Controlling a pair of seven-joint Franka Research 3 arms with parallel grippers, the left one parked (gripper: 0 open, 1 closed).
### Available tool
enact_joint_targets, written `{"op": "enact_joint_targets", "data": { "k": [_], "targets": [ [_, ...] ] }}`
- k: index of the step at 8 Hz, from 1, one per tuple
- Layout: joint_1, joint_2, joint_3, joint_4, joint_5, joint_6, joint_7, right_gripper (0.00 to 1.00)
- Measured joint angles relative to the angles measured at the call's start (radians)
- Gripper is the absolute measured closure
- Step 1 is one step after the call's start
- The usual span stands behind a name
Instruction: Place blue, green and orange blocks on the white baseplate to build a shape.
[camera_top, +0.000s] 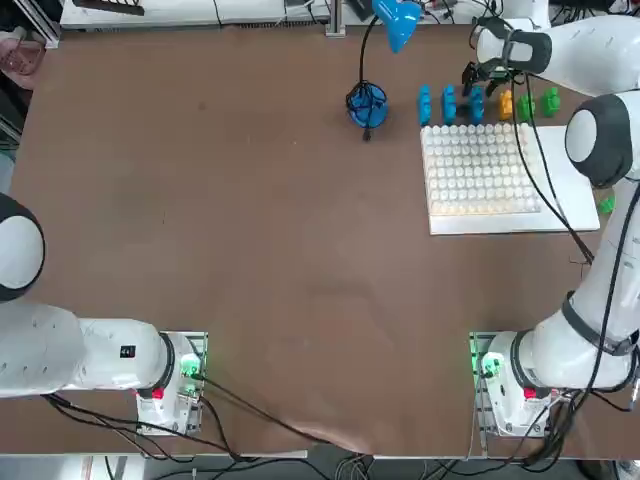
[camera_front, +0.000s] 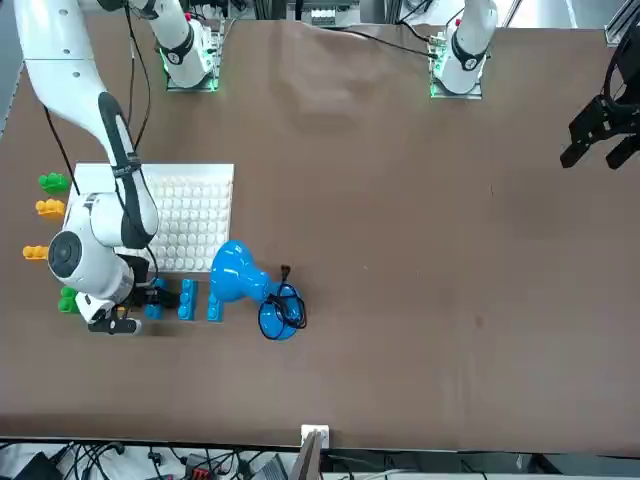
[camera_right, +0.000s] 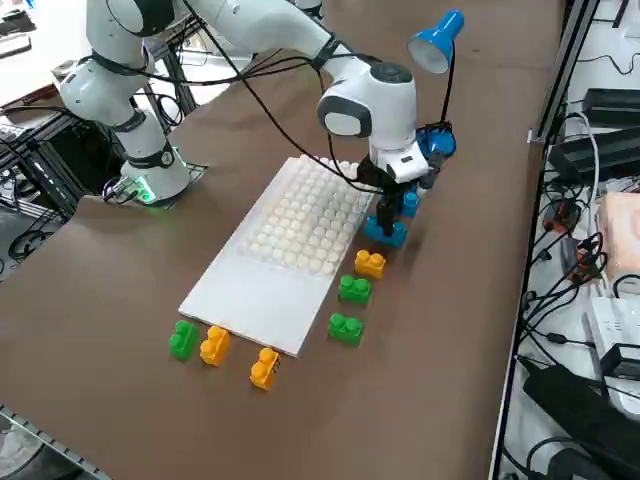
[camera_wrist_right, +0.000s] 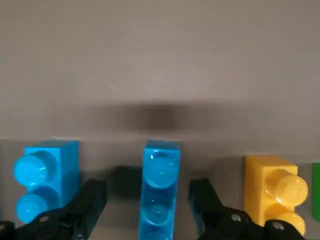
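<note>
Left to right along the far row in my overhead view, I see the blue lamp's round base (camera_top: 366, 104), then three blue blocks (camera_top: 425, 103). My right gripper (camera_wrist_right: 149, 200) hangs over the third blue block (camera_wrist_right: 160, 187), fingers (camera_wrist_right: 87, 200) spread wide on either side of it, not gripping (small gaps show each side). An orange block (camera_wrist_right: 277, 192) sits just beside it, crowding that flank, with green ones beyond. The white baseplate (camera_top: 555, 205) lies just in front of the row. Most of the brown table (camera_top: 230, 230) is open room.
</note>
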Motion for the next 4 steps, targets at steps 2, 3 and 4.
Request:
{"op": "enact_joint_targets", "data": {
  "k": [2, 3, 4],
  "targets": [
    [-0.011, 0.003, -0.002, -0.011, 0.0, -0.001, 0.0, 0.0],
    [-0.014, 0.003, -0.002, -0.014, 0.0, -0.002, 0.0, 0.0],
    [-0.015, 0.003, -0.002, -0.015, 0.001, -0.002, 0.003, 0.04]
  ]
}}
